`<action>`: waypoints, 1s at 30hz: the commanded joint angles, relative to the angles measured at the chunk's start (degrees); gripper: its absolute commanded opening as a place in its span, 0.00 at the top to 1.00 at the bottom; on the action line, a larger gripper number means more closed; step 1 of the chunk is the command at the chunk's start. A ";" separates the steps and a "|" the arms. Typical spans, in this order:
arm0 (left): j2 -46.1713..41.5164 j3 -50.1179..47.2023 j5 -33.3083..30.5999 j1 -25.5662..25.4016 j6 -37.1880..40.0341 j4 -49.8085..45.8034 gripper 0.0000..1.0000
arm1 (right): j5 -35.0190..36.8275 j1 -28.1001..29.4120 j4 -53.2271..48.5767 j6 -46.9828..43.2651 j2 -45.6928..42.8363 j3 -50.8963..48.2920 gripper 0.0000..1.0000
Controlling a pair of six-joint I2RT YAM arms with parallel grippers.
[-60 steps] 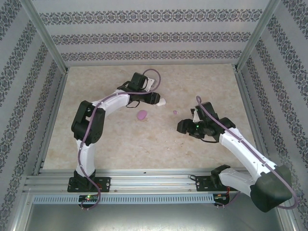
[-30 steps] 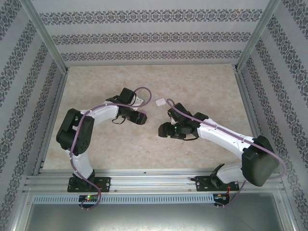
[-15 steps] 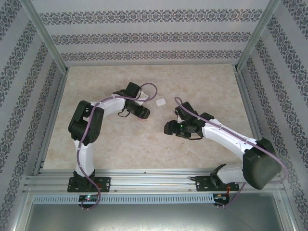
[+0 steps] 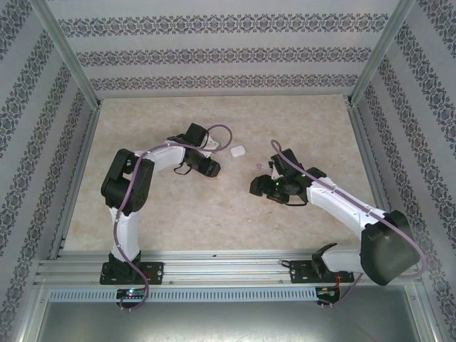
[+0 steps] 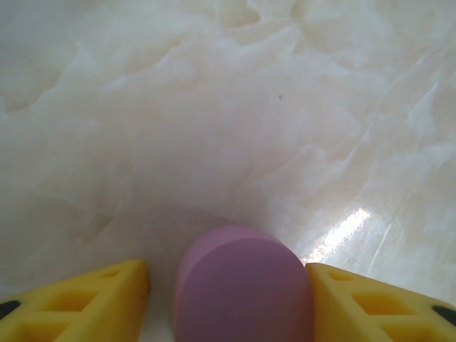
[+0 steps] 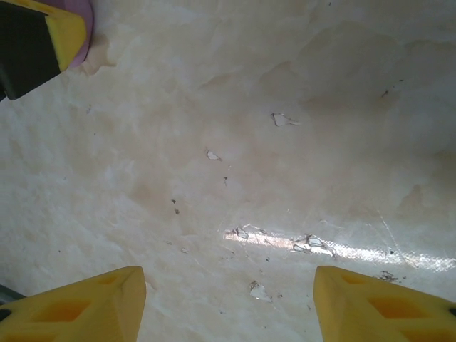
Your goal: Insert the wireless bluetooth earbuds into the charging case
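A purple pebble-shaped charging case (image 5: 242,292) lies on the table between the yellow fingers of my left gripper (image 5: 226,274). The right finger (image 5: 356,303) touches it and the left finger (image 5: 92,299) stands a little off it. From above, my left gripper (image 4: 211,169) covers this case. A white case (image 4: 237,150) lies just right of it. A tiny purplish piece (image 4: 259,164) lies near my right gripper (image 4: 256,188); I cannot tell whether it is an earbud. My right gripper (image 6: 229,281) is open over bare table.
The marbled table (image 4: 299,121) is fenced by metal posts and patterned walls. The right wrist view shows small pale chips (image 6: 258,288) on the surface, plus the purple case's edge (image 6: 84,21) beside a finger of the other gripper (image 6: 43,35) at top left.
The left jaws have narrowed around the purple case, and that arm has come down to it. My right gripper has drawn back to the right, still open.
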 commanded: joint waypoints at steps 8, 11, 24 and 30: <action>-1.82 -4.90 0.27 -1.47 -1.38 -1.07 0.56 | -2.64 -2.03 1.80 2.09 -5.13 -3.58 0.36; -4.45 -6.91 1.43 -1.96 -0.34 0.01 0.61 | -3.46 -2.51 2.65 3.01 -6.45 -4.74 0.36; -20.25 -20.84 21.64 -4.90 5.89 9.78 0.69 | -12.11 -3.01 12.00 9.42 -7.38 -9.46 0.35; -26.51 -25.33 28.29 -6.37 6.05 15.70 0.71 | -16.20 -2.16 19.83 13.78 -6.66 -12.09 0.34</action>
